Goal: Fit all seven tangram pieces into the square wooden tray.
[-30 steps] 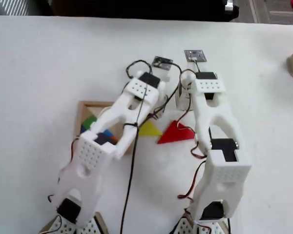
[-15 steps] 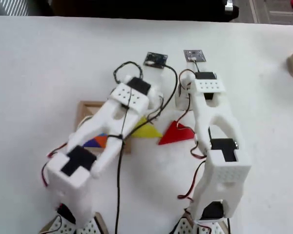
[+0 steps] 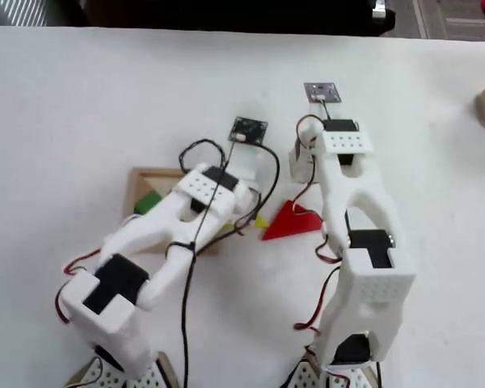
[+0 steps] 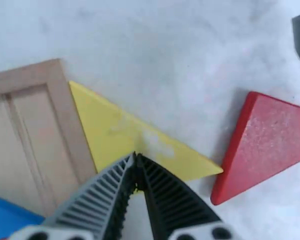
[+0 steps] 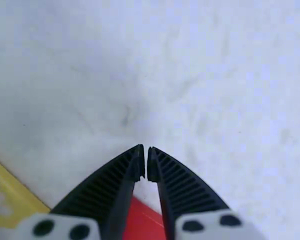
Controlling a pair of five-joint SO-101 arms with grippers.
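Jaws of the left gripper meet over the yellow wooden triangle, which lies on the white table against the square wooden tray's outer rim. The right gripper, also closed and empty, hangs beside the red wooden triangle.

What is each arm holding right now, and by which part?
Nothing. The left tool is shut, its tip over the yellow triangle; the right tool is shut above the table.
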